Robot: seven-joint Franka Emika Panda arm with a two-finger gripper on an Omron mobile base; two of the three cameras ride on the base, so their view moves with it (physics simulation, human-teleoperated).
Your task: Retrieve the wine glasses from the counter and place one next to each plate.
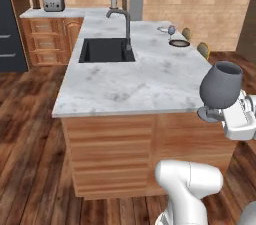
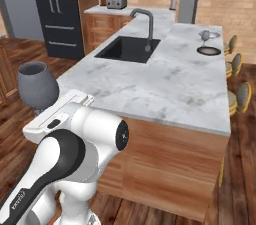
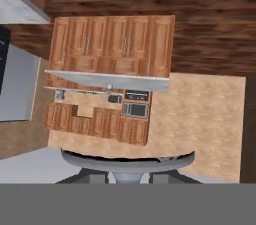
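Note:
My gripper (image 1: 215, 114) is shut on the stem of a smoky-grey wine glass (image 1: 221, 85), held upright in the air off the island's near right corner. From the other side the same wine glass (image 2: 37, 85) rises above my gripper (image 2: 50, 113). In the hand view the wine glass's round foot (image 3: 127, 161) fills the space over the fingertips. A second wine glass (image 1: 171, 30) stands on the island's far right, just behind the dark brown plate (image 1: 179, 43); both wine glass (image 2: 205, 35) and plate (image 2: 209, 50) show from the right too. The counter (image 1: 50, 13) lies far back left.
The marble island (image 1: 130, 84) holds a black sink (image 1: 106, 50) and tall faucet (image 1: 125, 21). A toaster (image 1: 53, 3) sits on the back counter. Stools (image 2: 242, 94) line the island's right side. A dark fridge (image 2: 60, 9) stands at the back left.

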